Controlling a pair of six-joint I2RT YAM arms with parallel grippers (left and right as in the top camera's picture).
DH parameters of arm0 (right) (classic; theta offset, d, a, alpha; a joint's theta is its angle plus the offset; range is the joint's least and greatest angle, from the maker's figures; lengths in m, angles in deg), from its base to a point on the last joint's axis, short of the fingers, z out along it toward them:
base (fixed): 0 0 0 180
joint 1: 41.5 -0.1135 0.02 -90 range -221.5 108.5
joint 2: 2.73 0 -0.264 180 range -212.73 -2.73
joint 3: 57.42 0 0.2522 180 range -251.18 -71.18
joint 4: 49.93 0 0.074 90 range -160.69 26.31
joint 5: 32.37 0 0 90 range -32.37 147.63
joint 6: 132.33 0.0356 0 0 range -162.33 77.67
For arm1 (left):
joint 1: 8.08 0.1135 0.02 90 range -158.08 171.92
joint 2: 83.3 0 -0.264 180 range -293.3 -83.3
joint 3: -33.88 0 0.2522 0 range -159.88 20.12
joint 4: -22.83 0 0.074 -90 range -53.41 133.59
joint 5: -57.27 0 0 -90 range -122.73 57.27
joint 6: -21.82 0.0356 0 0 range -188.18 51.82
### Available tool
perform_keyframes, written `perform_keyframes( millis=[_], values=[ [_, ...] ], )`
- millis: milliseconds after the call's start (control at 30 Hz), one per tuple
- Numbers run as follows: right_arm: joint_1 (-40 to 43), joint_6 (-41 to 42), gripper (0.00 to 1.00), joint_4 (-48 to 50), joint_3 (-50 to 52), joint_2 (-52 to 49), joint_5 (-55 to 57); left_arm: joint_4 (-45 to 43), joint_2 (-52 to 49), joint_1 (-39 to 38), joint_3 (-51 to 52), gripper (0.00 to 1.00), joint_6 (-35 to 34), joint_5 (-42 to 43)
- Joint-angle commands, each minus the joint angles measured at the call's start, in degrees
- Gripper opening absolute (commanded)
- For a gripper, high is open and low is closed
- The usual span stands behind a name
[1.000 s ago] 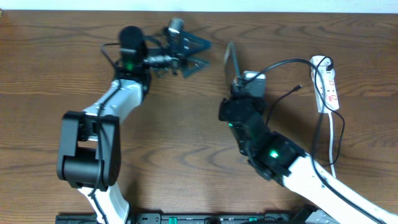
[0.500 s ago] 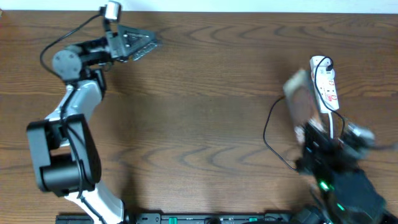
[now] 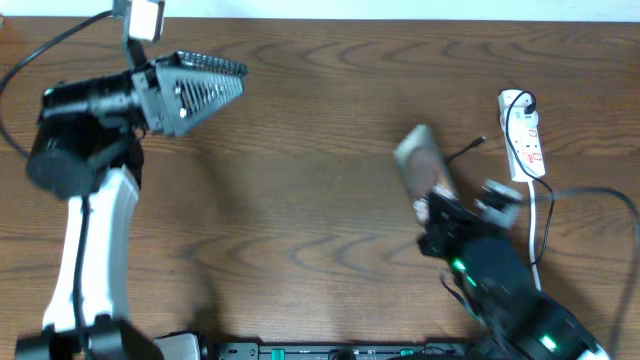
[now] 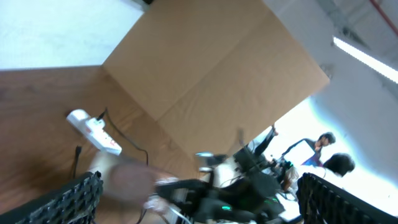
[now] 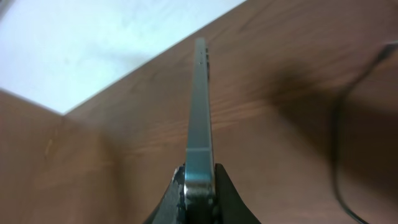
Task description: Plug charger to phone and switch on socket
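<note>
My right gripper (image 3: pixel 432 205) is shut on the phone (image 3: pixel 423 160) and holds it above the table, blurred, left of the socket (image 3: pixel 524 134). In the right wrist view the phone (image 5: pixel 199 106) stands edge-on between the jaws (image 5: pixel 199 186). The charger's thin black cable (image 3: pixel 462 152) lies between phone and socket, its small connector (image 3: pixel 482 141) free on the wood; the cable also shows in the right wrist view (image 5: pixel 342 124). My left gripper (image 3: pixel 215 88) is open and empty, raised high at the far left. The left wrist view shows the socket (image 4: pixel 94 127) and the blurred phone (image 4: pixel 127 180) from far off.
The socket's white cord (image 3: pixel 548 215) and a black cable (image 3: pixel 520 215) run toward the front right. A large brown cardboard panel (image 4: pixel 217 68) stands behind the table in the left wrist view. The table's far edge is close behind the left arm.
The right arm swung the phone right toward the socket, then back left a little. The left arm rose toward the camera and drew back to the far left, still open.
</note>
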Motion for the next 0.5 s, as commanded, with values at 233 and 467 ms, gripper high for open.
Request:
perform_keyframes(
  millis=[233,467],
  values=[
    [16.61,-8.72,0.01,23.28,-3.17,-24.04,-40.65,11.63,10.25,1.84,-0.74,1.0,8.39,-7.13],
    [22.58,-11.89,0.01,22.21,-4.28,-23.56,-45.9,61.77,10.1,-2.82,-0.74,1.0,49.31,-28.83]
  ],
)
